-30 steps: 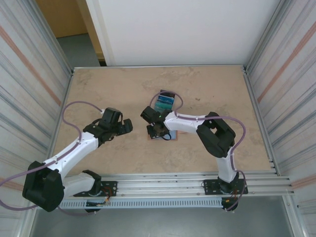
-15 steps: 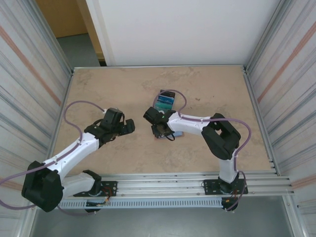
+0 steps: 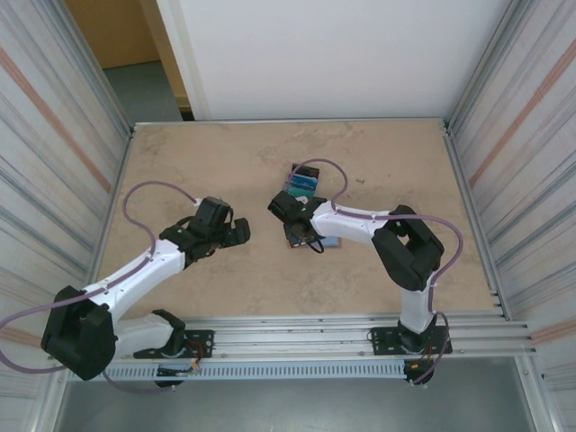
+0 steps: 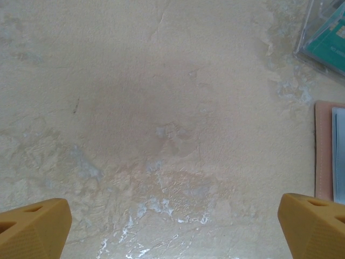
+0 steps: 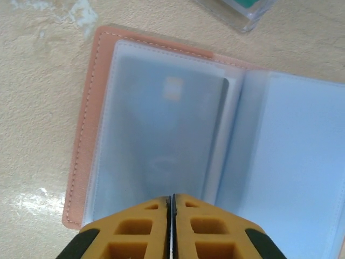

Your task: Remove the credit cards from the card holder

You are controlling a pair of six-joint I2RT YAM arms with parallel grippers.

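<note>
One open card holder [image 5: 88, 135], one card [image 5: 161, 137] inside

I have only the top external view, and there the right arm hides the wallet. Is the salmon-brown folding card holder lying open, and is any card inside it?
Observer: Yes. The salmon-brown folding card holder lies open, and a dark rectangular card sits inside one translucent pocket.
Operator: Does the right end effector hold that card?
Observer: The right end effector is nearly shut at that pocket's near edge. Whether it pinches anything, I cannot tell.
Operator: And the left end effector?
Observer: The left end effector is wide open over the bare beige stone-look table, apart from the holder's edge.
</note>
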